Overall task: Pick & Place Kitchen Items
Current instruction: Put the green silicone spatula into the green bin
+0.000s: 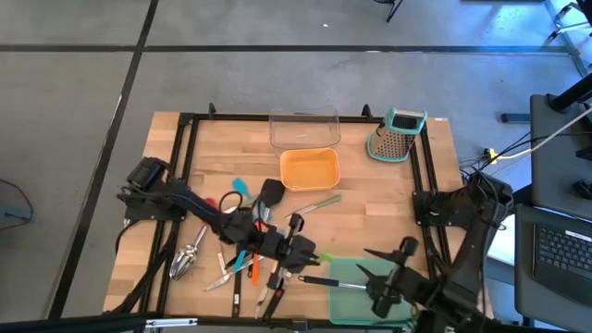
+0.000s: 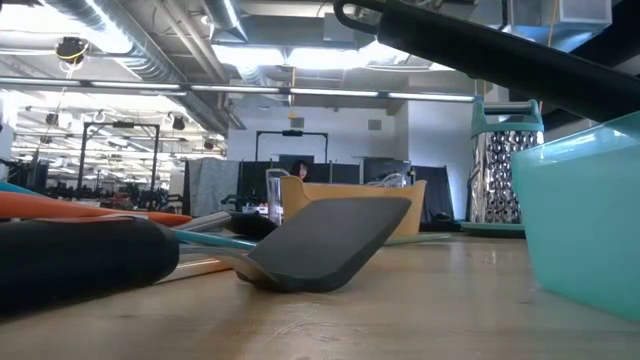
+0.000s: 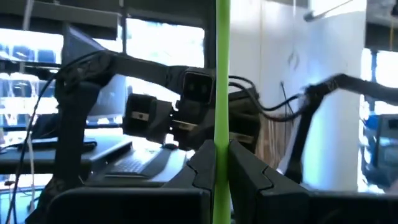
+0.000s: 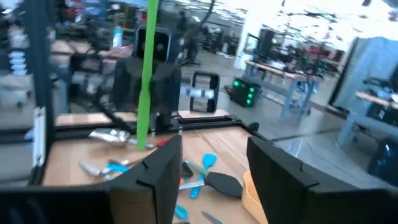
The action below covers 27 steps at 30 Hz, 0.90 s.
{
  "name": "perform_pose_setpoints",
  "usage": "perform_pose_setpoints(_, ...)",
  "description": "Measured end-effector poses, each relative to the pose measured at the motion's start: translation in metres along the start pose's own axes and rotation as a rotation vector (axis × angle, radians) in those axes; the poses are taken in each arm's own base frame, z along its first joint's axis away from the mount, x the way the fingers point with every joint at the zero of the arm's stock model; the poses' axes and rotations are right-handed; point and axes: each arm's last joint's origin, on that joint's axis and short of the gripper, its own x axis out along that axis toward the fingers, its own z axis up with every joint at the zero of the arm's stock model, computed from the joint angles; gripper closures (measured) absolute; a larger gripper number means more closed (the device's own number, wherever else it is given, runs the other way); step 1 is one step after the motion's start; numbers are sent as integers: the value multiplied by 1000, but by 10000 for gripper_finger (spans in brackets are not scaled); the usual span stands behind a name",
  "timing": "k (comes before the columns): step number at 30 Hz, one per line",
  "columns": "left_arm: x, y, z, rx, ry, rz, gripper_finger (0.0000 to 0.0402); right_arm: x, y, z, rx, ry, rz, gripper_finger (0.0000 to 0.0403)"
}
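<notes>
Above the heap of utensils on the surface (image 1: pixel 388 203), the left end effector (image 1: pixel 298 250) was pinching a green utensil (image 3: pixel 222 74) by its handle and holding it upright. The right end effector (image 1: pixel 368 262) hung over the teal-green tray (image 1: pixel 344 313) and faced the left one. Its fingers (image 4: pixel 163 174) were spread, with nothing between them.

Progress (my judgement): early.
- Teal-green tray: one dark-handled tool (image 1: pixel 326 282) lay across its rim, partly inside. I saw nothing else in it.
- Orange tray (image 1: pixel 310 169): appeared to hold nothing.
- Clear tray (image 1: pixel 305 127): appeared to hold nothing.
- One utensil was in the air and not yet placed. It looked set either for a handover to the right arm or for a drop into the teal-green tray; I could not tell which.
- Most utensils lay loose on the surface and remained to be moved.

Counts from the high view:
- Trays: three.
- Grater (image 1: pixel 400 134): one, at the far right corner, not part of the job.
- Steel scoop (image 1: pixel 188 256): one.
- Black spatula (image 1: pixel 271 192): one.
- Teal tool (image 1: pixel 240 189): one clearly seen.
- Pale green tool (image 1: pixel 319 203): one, lying below the orange tray.
- Orange tool (image 1: pixel 254 266): one clearly seen.
- More dark and steel pieces lay crossed under the left arm. They were too tangled to count, so the loose total is only an estimate of about ten.
</notes>
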Motion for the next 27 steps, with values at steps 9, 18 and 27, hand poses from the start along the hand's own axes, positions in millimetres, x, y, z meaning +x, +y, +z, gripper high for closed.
perform_pose_setpoints(9,9,18,-38,-34,31,92,386,13,8,3,-9,-4,-38,203)
perform_pose_setpoints(18,25,-1,-40,12,22,53,386,37,8,3,49,75,-59,203)
perform_pose_setpoints(27,23,-17,-36,64,16,40,386,43,19,10,-25,121,3,203)
